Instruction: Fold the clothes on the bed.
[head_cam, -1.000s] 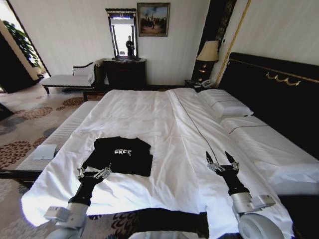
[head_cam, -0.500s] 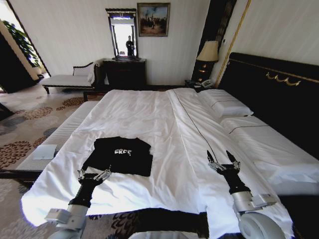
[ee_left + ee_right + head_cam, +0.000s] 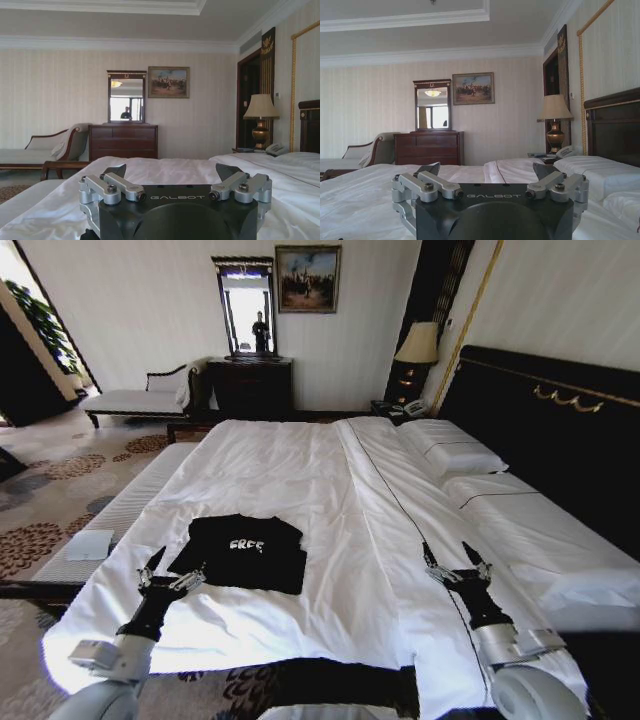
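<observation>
The clothes are one black T-shirt point(image 3: 245, 552) with white lettering, lying flat in a compact shape on the near left part of the bed point(image 3: 300, 470). My left gripper point(image 3: 172, 571) hovers open over the white sheet just beside the shirt's near left corner, holding nothing. My right gripper point(image 3: 455, 558) is open and empty over the bed's near right side, well away from the shirt. In the left wrist view the left gripper point(image 3: 172, 172) stands open above the sheet point(image 3: 50, 210). The right wrist view shows the right gripper point(image 3: 487, 171) open over white bedding point(image 3: 360, 195).
Pillows point(image 3: 450, 450) lie along the dark headboard point(image 3: 550, 410) on the right. A lamp point(image 3: 420, 343), a dark dresser with mirror point(image 3: 250, 385) and a pale chaise point(image 3: 140, 398) stand at the far wall. A striped white bench point(image 3: 120, 510) runs along the bed's left side.
My left arm has moved to the left, off the shirt's near edge. The right arm has shifted slightly right and back. The shirt has not moved.
</observation>
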